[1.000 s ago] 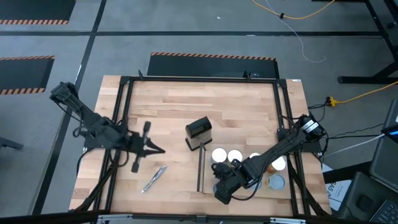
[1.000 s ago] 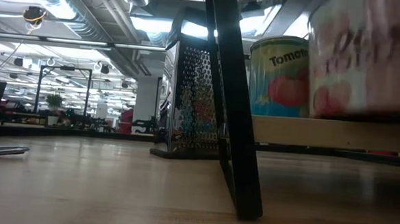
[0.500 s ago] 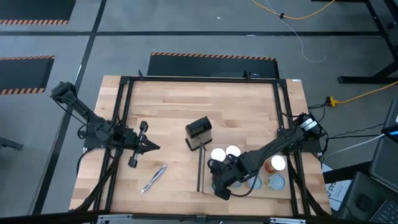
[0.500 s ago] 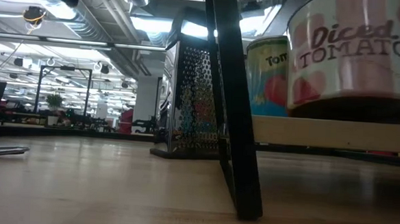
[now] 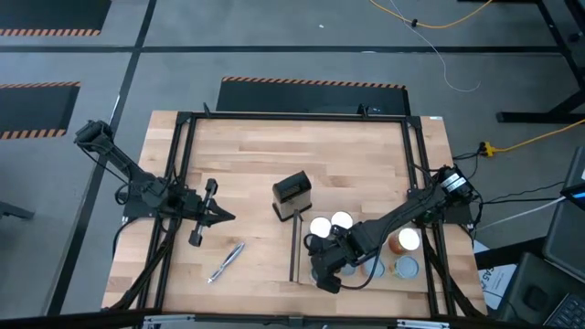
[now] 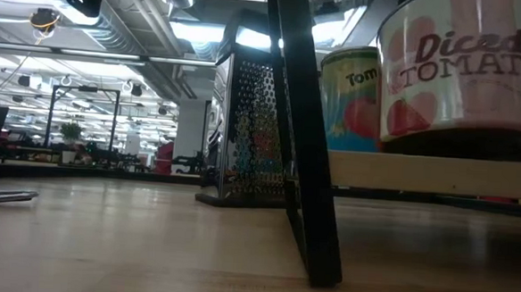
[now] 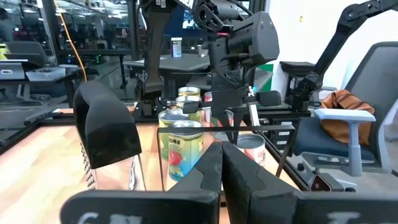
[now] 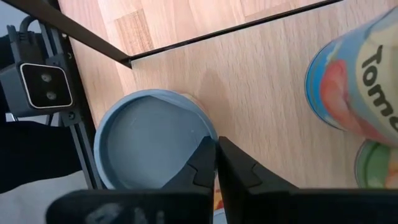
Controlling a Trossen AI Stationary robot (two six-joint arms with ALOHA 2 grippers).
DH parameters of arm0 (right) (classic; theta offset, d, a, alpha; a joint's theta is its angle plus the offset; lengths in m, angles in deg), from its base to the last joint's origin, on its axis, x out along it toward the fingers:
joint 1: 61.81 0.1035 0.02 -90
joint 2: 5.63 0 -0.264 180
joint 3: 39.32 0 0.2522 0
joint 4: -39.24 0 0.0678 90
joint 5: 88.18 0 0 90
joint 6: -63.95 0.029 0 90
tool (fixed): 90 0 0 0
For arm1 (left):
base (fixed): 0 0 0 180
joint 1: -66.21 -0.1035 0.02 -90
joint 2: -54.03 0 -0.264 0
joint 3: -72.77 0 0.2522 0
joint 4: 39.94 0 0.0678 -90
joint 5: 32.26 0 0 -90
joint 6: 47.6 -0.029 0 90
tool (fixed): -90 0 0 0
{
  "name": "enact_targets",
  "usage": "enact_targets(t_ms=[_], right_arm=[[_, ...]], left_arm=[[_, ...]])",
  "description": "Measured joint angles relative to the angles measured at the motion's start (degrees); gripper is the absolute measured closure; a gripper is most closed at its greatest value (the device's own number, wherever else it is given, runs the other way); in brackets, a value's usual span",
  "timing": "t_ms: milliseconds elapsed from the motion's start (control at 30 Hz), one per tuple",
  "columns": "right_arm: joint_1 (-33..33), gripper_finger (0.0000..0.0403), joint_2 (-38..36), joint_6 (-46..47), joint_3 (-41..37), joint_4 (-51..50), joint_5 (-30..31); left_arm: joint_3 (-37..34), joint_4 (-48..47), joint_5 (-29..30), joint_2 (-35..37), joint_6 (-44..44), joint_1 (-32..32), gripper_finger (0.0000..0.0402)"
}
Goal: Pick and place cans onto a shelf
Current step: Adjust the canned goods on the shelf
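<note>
Standing beside the shelf, a box grater neighbours cans.

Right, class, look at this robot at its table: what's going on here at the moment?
The right arm's claw, shut, grips the rim of a round metal can with a blue-grey top. Short metal cans, among them a white diced-tomato tin, stand on the pale wood shelf. The left arm's claw waits shut over the table's left side.
</note>
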Motion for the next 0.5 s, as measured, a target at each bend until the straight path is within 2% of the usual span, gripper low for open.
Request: enact_targets(t_ms=[333, 500], right_arm=[[0.35, 0.0392, 0.0, -0.36, 2.77, -0.39, -0.21], [0.35, 0.0392, 0.0, -2.54, 3.45, -0.54, 1.88]], left_arm=[[0.0, 0.0, -0.13, 0.0, 0.07, 0.0, 0.0401], [-0.02, 0.0, -0.17, 0.0, 0.09, 0.0, 0.0401]])
